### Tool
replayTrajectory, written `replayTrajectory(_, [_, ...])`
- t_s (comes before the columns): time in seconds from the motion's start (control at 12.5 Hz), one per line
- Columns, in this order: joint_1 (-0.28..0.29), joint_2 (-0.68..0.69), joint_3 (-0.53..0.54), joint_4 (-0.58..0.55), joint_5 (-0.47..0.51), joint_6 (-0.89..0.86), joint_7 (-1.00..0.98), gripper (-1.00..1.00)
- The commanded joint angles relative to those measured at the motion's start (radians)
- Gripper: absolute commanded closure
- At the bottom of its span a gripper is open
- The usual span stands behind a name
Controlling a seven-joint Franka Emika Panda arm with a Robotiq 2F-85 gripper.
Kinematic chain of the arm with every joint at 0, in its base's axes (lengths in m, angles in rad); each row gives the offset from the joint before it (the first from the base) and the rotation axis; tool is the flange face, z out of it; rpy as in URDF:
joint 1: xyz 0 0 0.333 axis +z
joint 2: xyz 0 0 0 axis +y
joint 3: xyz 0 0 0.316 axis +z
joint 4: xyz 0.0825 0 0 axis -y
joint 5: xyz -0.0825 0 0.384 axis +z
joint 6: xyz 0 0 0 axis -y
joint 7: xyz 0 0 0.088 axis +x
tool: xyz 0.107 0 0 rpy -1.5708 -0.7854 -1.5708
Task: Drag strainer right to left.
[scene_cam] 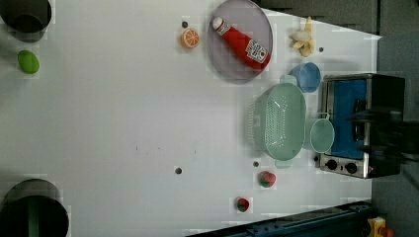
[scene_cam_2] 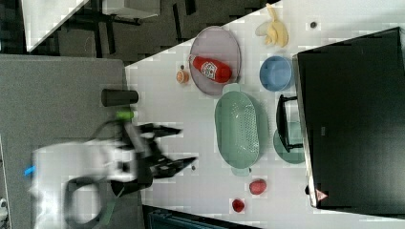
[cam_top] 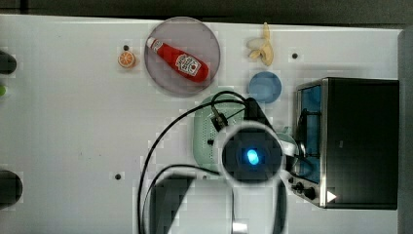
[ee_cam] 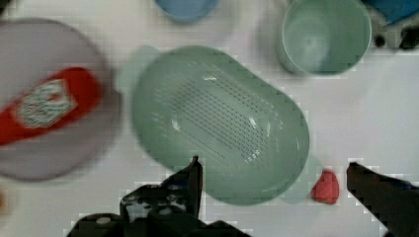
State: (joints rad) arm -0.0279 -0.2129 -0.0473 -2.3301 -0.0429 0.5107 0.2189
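So the strainer (scene_cam: 279,121) sits on the white table (scene_cam: 123,123), right beside the toaster oven (scene_cam: 363,126), with the mint cup (scene_cam: 322,135) wedged between the two. The blue bowl (scene_cam: 306,76) is just off one end of the strainer, and the grey plate (scene_cam: 239,39) with the ketchup bottle (scene_cam: 242,43) is near that same end. The gripper (ee_cam: 274,168) hangs above the strainer with its fingers (ee_cam: 193,175) spread wide apart, gripping nothing, straddling the far end from the plate. A little red strawberry (ee_cam: 326,186) lies just past that end.
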Motion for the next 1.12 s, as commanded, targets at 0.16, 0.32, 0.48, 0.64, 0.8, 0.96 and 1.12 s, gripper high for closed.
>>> replayTrajectory(0.16, [0.005, 0.182, 0.012, -0.090, -0.009, 0.257, 0.352, -1.00])
replayTrajectory(0.32, [0.007, 0.289, 0.022, -0.089, -0.009, 0.376, 0.405, -1.00])
replayTrajectory(0.48, [0.008, 0.377, 0.033, -0.090, -0.007, 0.467, 0.447, -1.00])
replayTrajectory(0.64, [0.009, 0.447, 0.040, -0.090, -0.006, 0.521, 0.491, -1.00])
replayTrajectory(0.8, [0.019, 0.502, 0.045, -0.089, -0.006, 0.556, 0.493, -1.00])
replayTrajectory(0.96, [0.030, 0.542, 0.055, -0.086, 0.000, 0.594, 0.512, -1.00])
replayTrajectory(1.12, [0.042, 0.564, 0.068, -0.086, 0.001, 0.606, 0.594, -1.00])
